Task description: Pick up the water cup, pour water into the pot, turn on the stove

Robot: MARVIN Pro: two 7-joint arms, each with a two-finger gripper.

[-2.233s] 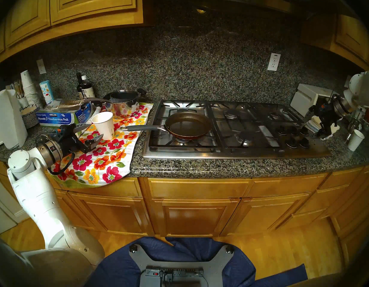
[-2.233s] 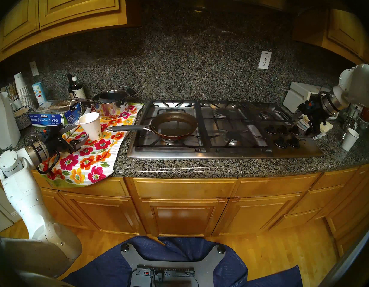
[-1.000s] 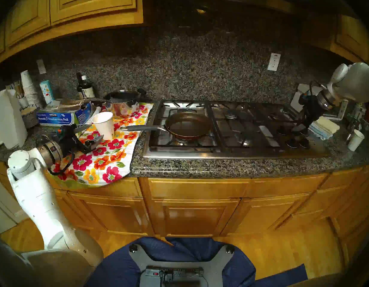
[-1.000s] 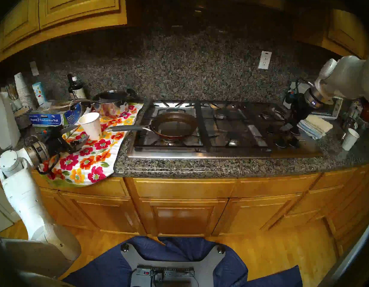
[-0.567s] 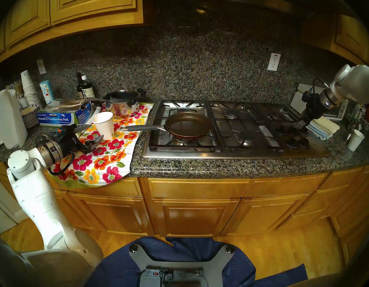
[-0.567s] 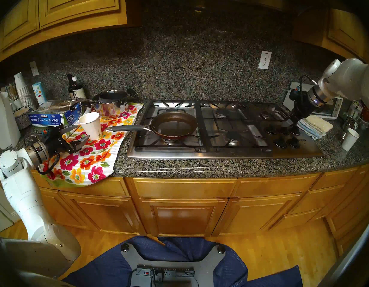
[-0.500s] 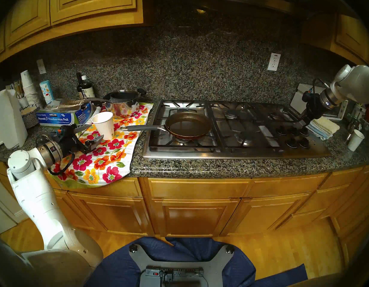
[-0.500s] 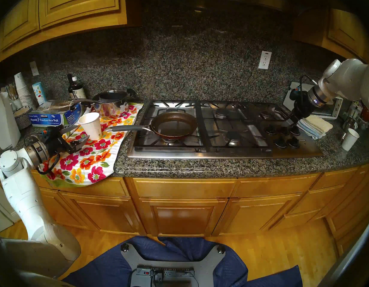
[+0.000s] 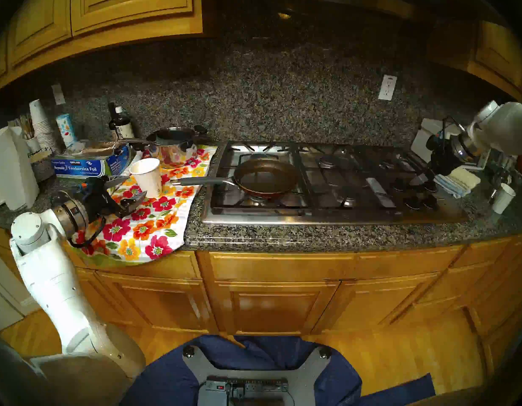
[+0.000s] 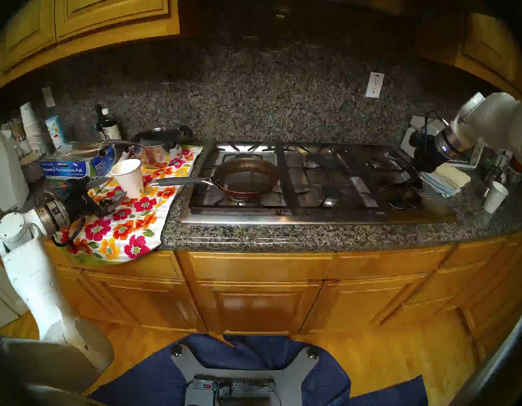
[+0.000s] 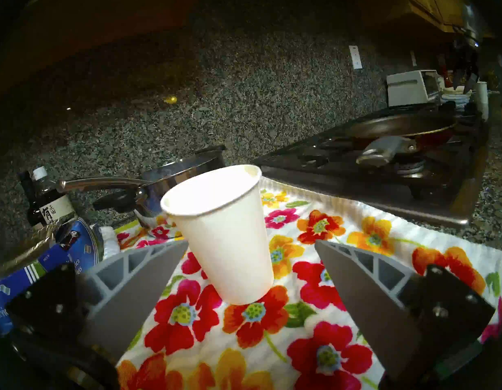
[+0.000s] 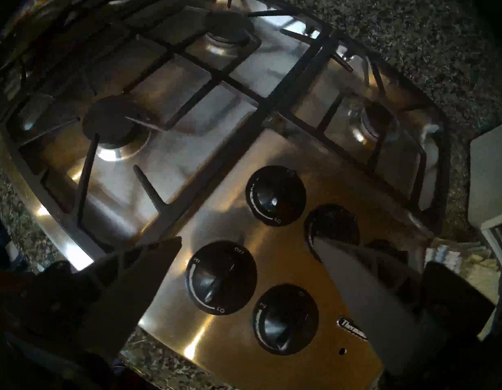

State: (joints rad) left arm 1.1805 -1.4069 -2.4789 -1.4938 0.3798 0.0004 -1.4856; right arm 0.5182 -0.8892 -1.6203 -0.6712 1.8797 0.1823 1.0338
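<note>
The white paper water cup (image 9: 147, 177) (image 11: 221, 234) stands upright on the floral towel (image 9: 148, 226), left of the stove (image 9: 327, 218). My left gripper (image 9: 136, 185) (image 11: 250, 241) is open, its fingertips at either side of the cup's lower half, not squeezing it. The pot, a dark pan (image 9: 267, 175) (image 10: 248, 175) with a grey handle pointing left, rests on the front-left burner. My right gripper (image 9: 422, 179) (image 12: 247, 239) hangs open just above the black knobs (image 9: 415, 191) (image 12: 221, 277), holding nothing.
A steel saucepan (image 9: 174, 146) and a foil box (image 9: 84, 165) sit behind the cup. A stack of cups (image 9: 40, 124) and a bottle (image 9: 122, 124) line the back left. Right of the stove are folded cloths (image 9: 461, 179), another white cup (image 9: 502, 199) and a toaster oven (image 9: 429, 138).
The right arm swung in from the cloths to over the knobs and has now sunk slightly. The left gripper and the cup have not moved.
</note>
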